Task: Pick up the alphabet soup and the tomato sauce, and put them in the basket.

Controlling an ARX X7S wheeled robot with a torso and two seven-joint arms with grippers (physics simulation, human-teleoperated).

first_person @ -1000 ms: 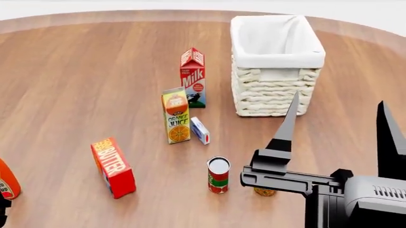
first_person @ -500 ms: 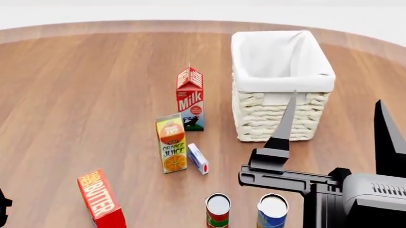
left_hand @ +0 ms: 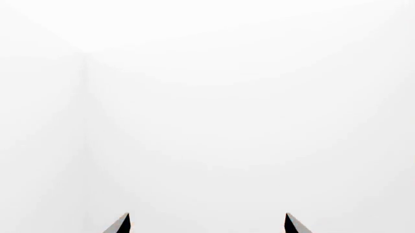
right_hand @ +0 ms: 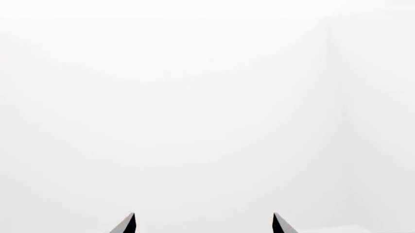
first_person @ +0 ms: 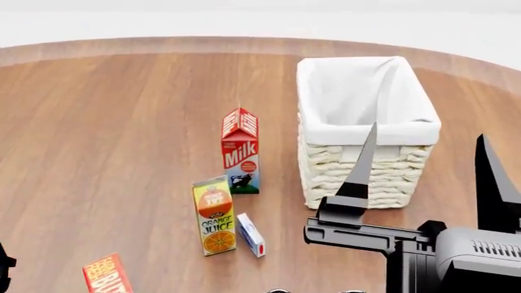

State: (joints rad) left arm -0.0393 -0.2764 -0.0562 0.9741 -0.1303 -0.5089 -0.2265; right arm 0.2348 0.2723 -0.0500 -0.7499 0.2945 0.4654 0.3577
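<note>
The cream wicker basket point(first_person: 370, 174) with its white liner stands at the back right of the wooden table, nothing showing inside. At the head view's bottom edge only two thin slivers of silvery can tops show: the tomato sauce point(first_person: 279, 291) and, to its right, the alphabet soup point(first_person: 352, 292), labels hidden. My right gripper point(first_person: 429, 130) is raised in front of the basket, open, holding nothing. In the right wrist view the gripper point(right_hand: 204, 223) faces blank white. The left gripper point(left_hand: 207, 223) is also open and faces only white.
A milk carton point(first_person: 241, 151) stands left of the basket. Nearer me are an orange juice carton point(first_person: 214, 215) and a small white-blue box point(first_person: 251, 234). A red butter box point(first_person: 106, 276) is cut by the bottom edge. The table's rounded far edge point(first_person: 163, 43) runs across the back.
The head view has tilted up: everything slid down the picture, the two cans dropped to the bottom edge and the butter box is half cut off. Both grippers keep their pose.
</note>
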